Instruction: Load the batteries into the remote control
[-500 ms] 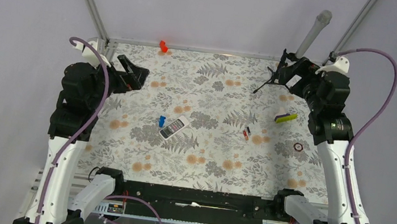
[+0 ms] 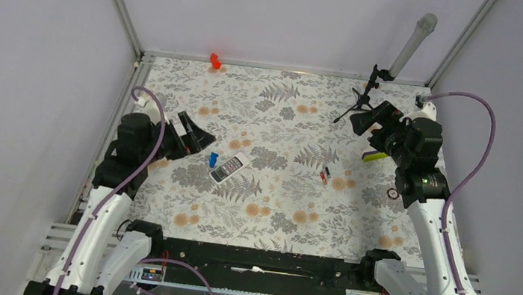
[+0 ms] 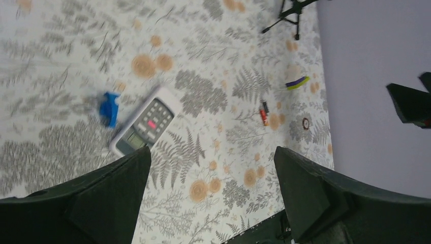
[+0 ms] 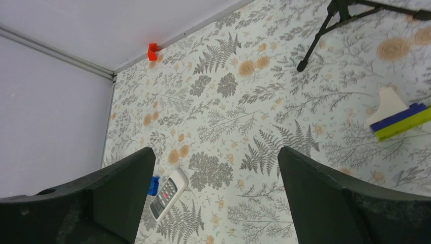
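The white remote control (image 2: 229, 168) (image 3: 146, 126) (image 4: 168, 193) lies button side up on the floral mat, left of centre. To its right the batteries (image 2: 325, 175) (image 3: 264, 113), two small black-and-red cylinders, lie side by side. My left gripper (image 2: 196, 133) (image 3: 211, 157) hovers open and empty, a short way left of the remote. Over the back right of the mat my right gripper (image 2: 371, 116) (image 4: 216, 157) hangs, open too and holding nothing. In the right wrist view the batteries are hidden.
A small blue piece (image 2: 213, 159) (image 3: 109, 105) (image 4: 153, 184) lies beside the remote. A yellow-green bar (image 2: 373, 156) (image 4: 400, 122) sits under the right arm, a small ring (image 2: 393, 194) near it. A black tripod (image 2: 360, 99) stands at the back right, a red piece (image 2: 215, 60) (image 4: 152, 51) at the back edge.
Both arms have swung inward over the mat: the left gripper down and right toward the remote, the right one down and slightly left. Nothing on the mat has moved.
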